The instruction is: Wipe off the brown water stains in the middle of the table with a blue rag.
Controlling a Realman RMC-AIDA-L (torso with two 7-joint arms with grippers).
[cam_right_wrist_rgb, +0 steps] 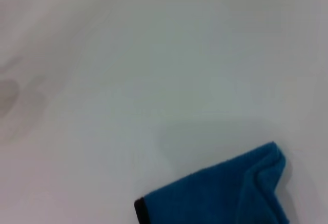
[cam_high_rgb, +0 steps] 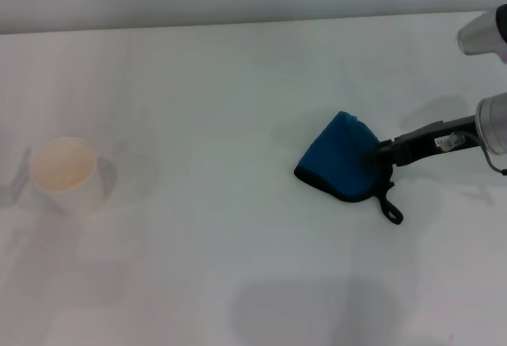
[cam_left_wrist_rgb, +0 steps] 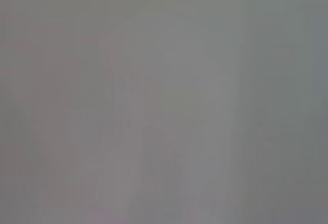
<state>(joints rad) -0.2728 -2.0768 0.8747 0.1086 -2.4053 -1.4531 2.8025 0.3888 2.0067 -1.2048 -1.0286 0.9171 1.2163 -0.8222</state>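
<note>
The right gripper [cam_high_rgb: 379, 154] reaches in from the right edge of the desk [cam_high_rgb: 238, 85], its dark fingers pressed into the right side of the rag [cam_high_rgb: 342, 158]. The cloth bunches around the fingertips, and the gripper is about half open and opening to let go of the rag, though the fingertips themselves are buried in the fabric. The rag lies on the desk right of centre, roughly midway between the far and near edges, a blue folded shape with a black trim along its near side and a short black loop [cam_high_rgb: 390, 207] trailing toward the near edge. In the right wrist view the rag [cam_right_wrist_rgb: 220, 193] shows as a blue fold with a black corner, resting on plain white desk [cam_right_wrist_rgb: 154, 55]; that arm's own fingers do not show there. No brown stain can be made out on the white surface around the rag in any view; only faint grey shadows mark the desk. A pale cup [cam_high_rgb: 65, 173] stands upright near the left edge, well apart from the rag. The left gripper does not appear in the head view, and the left wrist view shows only a flat grey blur.
</note>
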